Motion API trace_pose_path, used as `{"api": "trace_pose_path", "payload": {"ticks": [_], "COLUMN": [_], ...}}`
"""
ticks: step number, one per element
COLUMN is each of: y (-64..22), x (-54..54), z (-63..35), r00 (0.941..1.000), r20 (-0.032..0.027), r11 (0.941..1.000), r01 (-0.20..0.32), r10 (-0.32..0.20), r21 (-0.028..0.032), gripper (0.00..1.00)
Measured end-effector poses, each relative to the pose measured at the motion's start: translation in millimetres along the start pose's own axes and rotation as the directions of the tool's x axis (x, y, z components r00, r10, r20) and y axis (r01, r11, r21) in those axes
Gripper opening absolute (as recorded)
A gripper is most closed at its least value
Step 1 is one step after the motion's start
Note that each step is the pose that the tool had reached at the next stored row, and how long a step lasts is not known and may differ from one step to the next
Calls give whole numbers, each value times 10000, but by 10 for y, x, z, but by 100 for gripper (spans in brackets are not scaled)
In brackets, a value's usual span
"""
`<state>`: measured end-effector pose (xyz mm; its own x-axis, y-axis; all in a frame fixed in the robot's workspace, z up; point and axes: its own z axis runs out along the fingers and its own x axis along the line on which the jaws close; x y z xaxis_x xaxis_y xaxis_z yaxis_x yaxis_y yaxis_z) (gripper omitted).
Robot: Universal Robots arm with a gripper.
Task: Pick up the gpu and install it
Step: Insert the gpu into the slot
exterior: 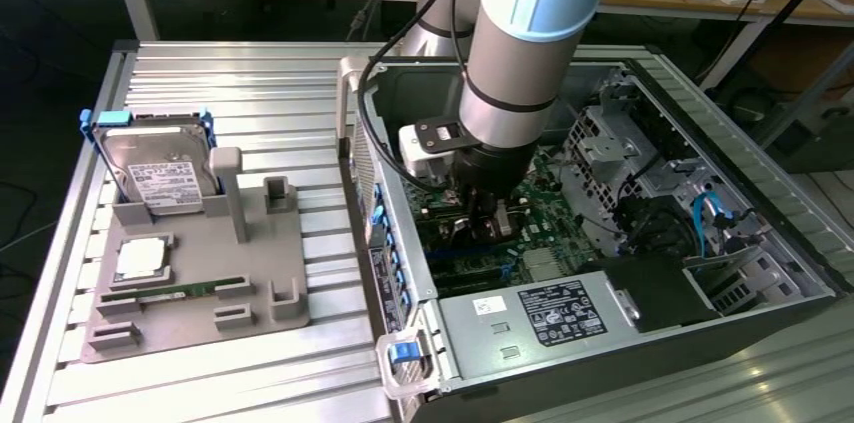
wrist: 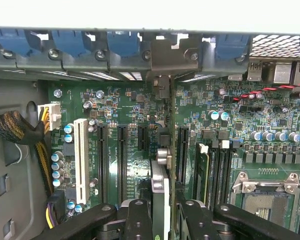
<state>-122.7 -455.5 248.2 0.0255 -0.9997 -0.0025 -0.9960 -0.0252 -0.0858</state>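
Gripper (wrist: 162,212) fingers are seen set narrowly, pinched on either face of the gpu (wrist: 160,186), deep inside the open computer case (exterior: 400,273). The card is held on edge, upright to the green motherboard (wrist: 140,167). Its long axis is laid parallel to the black expansion slots (wrist: 122,155), running from the fingers towards the case wall lined with blue clips (wrist: 124,42). Whether it is seated cannot be told. Edge-on, a thin board with a silver-grey side is seen.

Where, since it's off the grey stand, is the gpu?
Wrist view: the gpu is gripped edge-on by the tool, over the motherboard's black slots, inside the computer case.
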Motion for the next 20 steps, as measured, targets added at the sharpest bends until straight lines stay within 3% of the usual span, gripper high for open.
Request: {"api": "trace_pose_path", "payload": {"ticks": [10, 20], "y": [3, 1], "x": [0, 0], "z": [34, -21], "r00": [10000, 10000], "r20": [0, 39], "r11": [10000, 10000], "r01": [0, -3], "r10": [0, 3], "r21": [0, 3], "gripper": [27, 27]}}
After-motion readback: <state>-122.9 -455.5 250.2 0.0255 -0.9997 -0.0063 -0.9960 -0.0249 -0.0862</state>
